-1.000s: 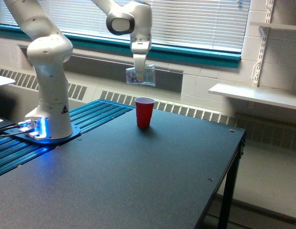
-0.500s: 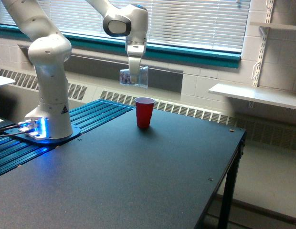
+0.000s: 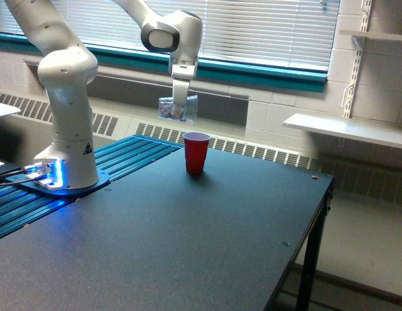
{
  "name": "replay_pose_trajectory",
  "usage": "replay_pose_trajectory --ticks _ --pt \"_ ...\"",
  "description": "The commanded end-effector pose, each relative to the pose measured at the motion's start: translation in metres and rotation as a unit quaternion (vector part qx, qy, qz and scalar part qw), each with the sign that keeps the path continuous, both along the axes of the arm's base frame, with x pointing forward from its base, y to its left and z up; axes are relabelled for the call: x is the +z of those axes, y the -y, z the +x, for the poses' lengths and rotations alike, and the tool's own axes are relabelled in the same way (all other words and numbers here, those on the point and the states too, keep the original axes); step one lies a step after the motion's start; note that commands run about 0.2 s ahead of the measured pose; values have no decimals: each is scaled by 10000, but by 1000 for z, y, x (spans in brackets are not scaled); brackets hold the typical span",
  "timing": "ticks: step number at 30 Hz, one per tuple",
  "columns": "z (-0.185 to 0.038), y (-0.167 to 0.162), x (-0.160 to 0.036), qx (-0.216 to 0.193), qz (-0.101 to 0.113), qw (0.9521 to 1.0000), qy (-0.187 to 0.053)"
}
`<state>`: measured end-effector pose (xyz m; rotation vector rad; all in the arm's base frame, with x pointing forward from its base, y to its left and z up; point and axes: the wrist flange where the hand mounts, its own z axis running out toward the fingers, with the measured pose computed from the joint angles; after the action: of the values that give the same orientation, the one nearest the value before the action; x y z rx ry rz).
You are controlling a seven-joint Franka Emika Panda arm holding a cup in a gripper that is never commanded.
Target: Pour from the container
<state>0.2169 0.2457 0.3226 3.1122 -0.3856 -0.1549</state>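
The container (image 3: 177, 109), a small clear plastic tub with small dark and pale bits inside, hangs in the air above the table's far side. My gripper (image 3: 179, 103) is shut on it from above. It looks roughly upright, just slightly tilted. A red cup (image 3: 196, 152) stands upright on the dark table (image 3: 188, 240), below the container and a little toward the exterior view's right. The tub is clearly higher than the cup's rim and apart from it.
The arm's white base (image 3: 65, 168) stands at the exterior view's left on blue ribbed rails (image 3: 133, 152). The table edge runs down the right side. A white shelf (image 3: 347, 129) juts from the wall at the right. Window blinds fill the back.
The gripper with the container has moved toward the exterior view's left over the last second. It also turned a little, and the tub now sits more level.
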Motion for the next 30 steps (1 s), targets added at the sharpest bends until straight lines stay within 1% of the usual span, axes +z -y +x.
replay_pose_trajectory --ticks 1,9,20,27,30 --pt "-11 -6 -6 134 -111 9998 -26" --pt "-15 -5 -10 161 -144 9997 -94" --pt "-7 3 -16 -18 -179 9995 -250" --pt "-2 5 -18 -101 -154 9990 -418" --pt "-1 4 -18 -86 -184 9989 -428"
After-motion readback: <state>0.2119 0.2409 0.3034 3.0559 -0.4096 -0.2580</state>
